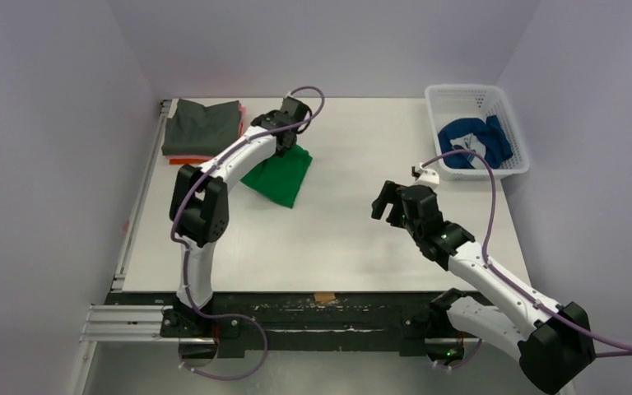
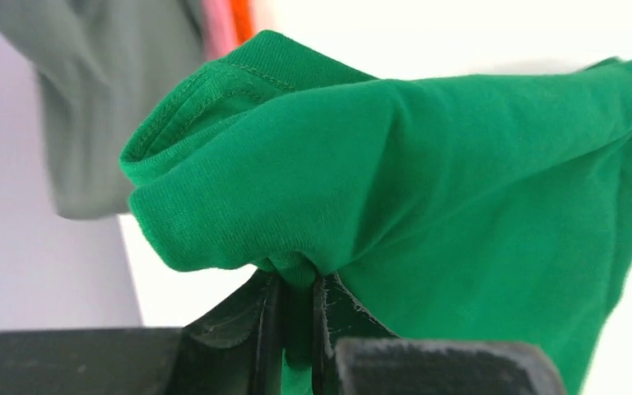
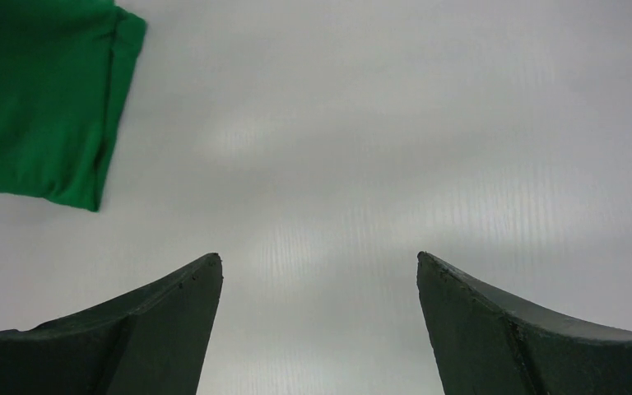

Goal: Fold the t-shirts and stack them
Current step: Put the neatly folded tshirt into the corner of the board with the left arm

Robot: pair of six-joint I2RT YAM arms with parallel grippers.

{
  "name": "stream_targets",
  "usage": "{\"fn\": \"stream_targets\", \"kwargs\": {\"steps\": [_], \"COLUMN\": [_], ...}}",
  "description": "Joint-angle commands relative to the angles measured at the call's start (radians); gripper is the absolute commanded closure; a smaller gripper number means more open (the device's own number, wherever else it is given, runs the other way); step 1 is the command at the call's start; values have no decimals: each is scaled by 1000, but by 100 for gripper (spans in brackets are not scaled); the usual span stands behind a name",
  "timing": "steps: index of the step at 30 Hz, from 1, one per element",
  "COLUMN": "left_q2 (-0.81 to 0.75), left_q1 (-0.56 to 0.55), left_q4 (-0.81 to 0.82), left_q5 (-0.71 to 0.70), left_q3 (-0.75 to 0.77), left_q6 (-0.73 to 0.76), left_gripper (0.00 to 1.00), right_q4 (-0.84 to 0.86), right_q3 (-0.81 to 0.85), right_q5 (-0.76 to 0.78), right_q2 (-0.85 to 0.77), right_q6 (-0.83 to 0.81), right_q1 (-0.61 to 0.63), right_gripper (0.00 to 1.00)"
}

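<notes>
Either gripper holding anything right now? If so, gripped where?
Yes: left gripper pinches the green t-shirt by a bunched fold near a stitched hem; right gripper is open, empty.

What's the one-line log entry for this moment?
left gripper: shut on green t-shirt | right gripper: open, empty, over table | folded stack: far-left corner | blue t-shirt: in basket

I find no text, label, brand or number I can read in any view; if the arms carry small markings, they look too blurred to make out.
</notes>
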Motion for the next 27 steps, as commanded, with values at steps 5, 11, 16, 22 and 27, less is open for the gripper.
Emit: {"fn": "stream_targets", "kwargs": {"steps": [5,11,16,22,27], "left_q2": [-7,-8,-27,13,79], "left_q1": [181,262,295,346,388], "left_q4": [104,27,21,-21,-28], "left_q5": [-7,64,117,230,250], "left_q3": [228,382,455,544,547], "left_q6": [353,403,407,328,304], "left_gripper": [100,100,100,100,100], "right_q4": [10,12,16,7,2], "right_q3": [32,39,45,49,56], "right_q5": [124,144,144,156,164], "right_q2": [27,57,80,96,116], "right_q6": [-40,-50,-51,-55,-56], "right_q1": [-1,-1,-3,-1,-2], "right_gripper": [13,13,13,13,13]}}
